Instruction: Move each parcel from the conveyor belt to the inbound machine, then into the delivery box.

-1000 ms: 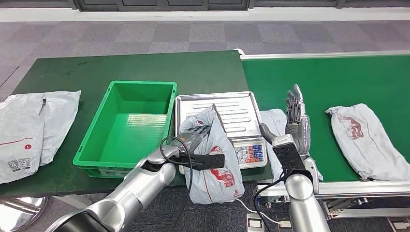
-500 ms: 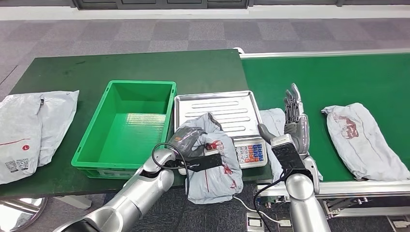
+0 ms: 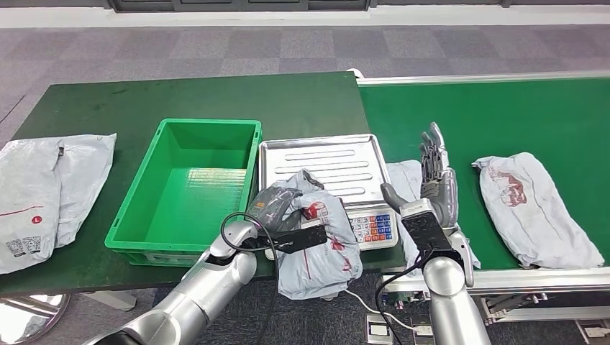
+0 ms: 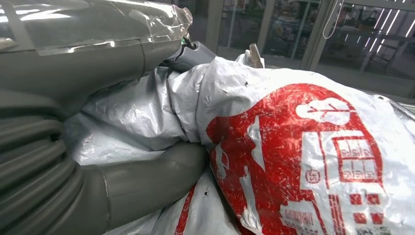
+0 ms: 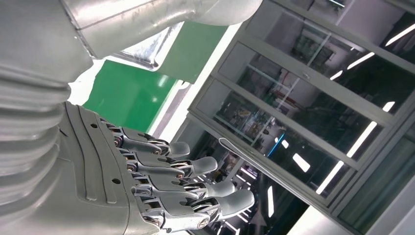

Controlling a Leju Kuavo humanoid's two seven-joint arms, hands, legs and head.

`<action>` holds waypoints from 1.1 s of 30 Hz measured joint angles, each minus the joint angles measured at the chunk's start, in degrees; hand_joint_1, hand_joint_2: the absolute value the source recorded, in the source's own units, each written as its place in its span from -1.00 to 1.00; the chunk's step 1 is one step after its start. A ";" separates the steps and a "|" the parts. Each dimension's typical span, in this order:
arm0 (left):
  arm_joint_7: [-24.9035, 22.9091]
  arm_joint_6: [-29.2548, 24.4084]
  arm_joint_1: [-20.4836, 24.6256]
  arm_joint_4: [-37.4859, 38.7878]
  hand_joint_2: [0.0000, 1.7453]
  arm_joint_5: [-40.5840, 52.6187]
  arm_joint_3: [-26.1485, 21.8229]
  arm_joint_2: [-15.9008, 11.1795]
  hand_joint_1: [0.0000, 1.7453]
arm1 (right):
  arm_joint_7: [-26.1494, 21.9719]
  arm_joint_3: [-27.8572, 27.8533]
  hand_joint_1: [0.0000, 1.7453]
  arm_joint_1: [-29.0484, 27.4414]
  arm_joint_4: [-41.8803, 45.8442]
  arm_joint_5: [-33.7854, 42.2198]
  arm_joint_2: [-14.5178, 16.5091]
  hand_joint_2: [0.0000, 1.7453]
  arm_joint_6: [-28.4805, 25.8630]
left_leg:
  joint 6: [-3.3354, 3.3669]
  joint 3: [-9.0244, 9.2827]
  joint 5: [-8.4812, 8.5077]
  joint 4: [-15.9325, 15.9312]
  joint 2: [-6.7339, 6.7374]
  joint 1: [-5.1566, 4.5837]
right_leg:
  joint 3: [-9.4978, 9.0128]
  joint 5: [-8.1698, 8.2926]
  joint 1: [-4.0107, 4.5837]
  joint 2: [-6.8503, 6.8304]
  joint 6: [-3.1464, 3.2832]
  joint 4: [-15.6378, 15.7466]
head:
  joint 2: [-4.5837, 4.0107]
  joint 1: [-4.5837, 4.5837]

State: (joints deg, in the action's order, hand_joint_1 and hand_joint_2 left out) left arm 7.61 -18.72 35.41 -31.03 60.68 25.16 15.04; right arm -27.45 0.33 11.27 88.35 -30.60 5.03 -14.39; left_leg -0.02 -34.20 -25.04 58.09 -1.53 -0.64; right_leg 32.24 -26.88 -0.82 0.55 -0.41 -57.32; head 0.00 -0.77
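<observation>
Head view, left to right: two flat grey plastic mailer bags (image 3: 43, 190) lie overlapping at the far left of the dark green tabletop (image 3: 201, 97), well apart from the other items. Next stands an open rectangular green plastic crate (image 3: 188, 188), the delivery box, holding no parcel. Just beside its right wall sits a weighing scale with a ribbed stainless-steel tray and a coloured keypad (image 3: 327, 164), serving as the inbound machine. The left robot hand (image 3: 277, 205) grips a crumpled grey plastic parcel with red printing (image 3: 320, 241); the parcel rests partly on the near left corner of the steel tray and hangs over the front edge of the tabletop, covering part of the keypad side. In the left wrist view the thick grey thumb (image 4: 147, 181) and the fingers above it press into the folds of this parcel (image 4: 303, 156), whose red print fills much of the frame. To the right of the scale the right robot hand (image 3: 437, 180) stands upright with its fingers extended and close together, holding nothing; the right wrist view shows the same straight fingers (image 5: 195, 188) against glazed windows. Behind this hand a second grey parcel (image 3: 406, 180) lies at the left end of the green conveyor belt (image 3: 503, 118), partly hidden by the hand. Farther right, a third grey parcel with a red mark (image 3: 536, 208) lies flat on the belt.
</observation>
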 joint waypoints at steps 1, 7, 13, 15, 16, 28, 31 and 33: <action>0.00 -0.01 -0.03 -0.04 1.00 0.01 -0.01 -0.01 1.00 | 0.00 0.00 -1.00 0.00 0.00 0.00 0.00 1.00 0.01 | 0.00 -0.01 0.00 0.00 0.00 0.00 | 0.01 0.00 0.00 0.00 0.00 0.00 | 0.00 0.00; 0.00 -0.01 -0.19 -0.32 1.00 0.01 -0.04 -0.07 1.00 | 0.00 0.00 -1.00 0.01 0.00 0.00 0.01 1.00 0.01 | 0.00 -0.04 0.00 0.00 0.00 0.00 | 0.04 0.00 0.00 0.00 0.00 0.00 | 0.00 0.00; 0.00 -0.01 -0.24 -0.44 1.00 0.01 -0.04 -0.11 1.00 | 0.00 0.00 -1.00 0.01 0.00 0.00 0.02 1.00 0.01 | 0.00 -0.06 0.00 0.00 0.00 0.00 | 0.06 0.00 0.00 0.00 0.00 0.00 | 0.00 0.00; 0.00 -0.01 -0.25 -0.45 1.00 0.01 -0.04 -0.11 1.00 | 0.00 0.00 -1.00 0.01 0.00 0.00 0.02 1.00 0.02 | 0.00 -0.06 0.00 0.00 0.00 0.00 | 0.06 0.00 0.00 0.00 0.00 0.00 | 0.00 0.00; 0.00 -0.01 -0.25 -0.45 1.00 0.01 -0.04 -0.11 1.00 | 0.00 0.00 -1.00 0.01 0.00 0.00 0.02 1.00 0.02 | 0.00 -0.06 0.00 0.00 0.00 0.00 | 0.07 0.00 0.00 0.00 0.00 0.00 | 0.00 0.00; 0.00 -0.02 -0.27 -0.47 1.00 0.01 -0.04 -0.11 1.00 | 0.00 0.00 -1.00 0.01 0.00 0.00 0.02 1.00 0.02 | 0.00 -0.07 0.00 0.00 0.00 0.00 | 0.08 0.00 0.00 0.00 0.00 0.00 | 0.00 0.00; 0.00 -0.01 -0.27 -0.48 1.00 0.00 -0.04 -0.11 1.00 | 0.00 0.00 -1.00 0.01 0.00 0.00 0.02 1.00 0.01 | 0.00 -0.08 0.00 0.00 0.00 0.00 | 0.08 0.00 0.00 0.00 0.00 0.00 | 0.00 0.00; 0.00 -0.01 -0.28 -0.49 1.00 0.01 -0.04 -0.11 1.00 | 0.00 0.00 -1.00 0.01 0.00 0.00 0.02 1.00 0.01 | 0.00 -0.08 0.00 0.00 0.00 0.00 | 0.08 0.00 0.00 0.00 0.00 0.00 | 0.00 0.00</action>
State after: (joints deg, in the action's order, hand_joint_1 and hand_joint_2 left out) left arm 7.61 -18.73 35.13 -31.52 60.69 25.11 14.93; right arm -27.45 0.33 11.28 88.35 -30.60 5.05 -14.38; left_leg -0.02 -34.28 -25.04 58.09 -1.53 -0.63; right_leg 32.32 -26.88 -0.82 0.55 -0.41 -57.32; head 0.00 -0.76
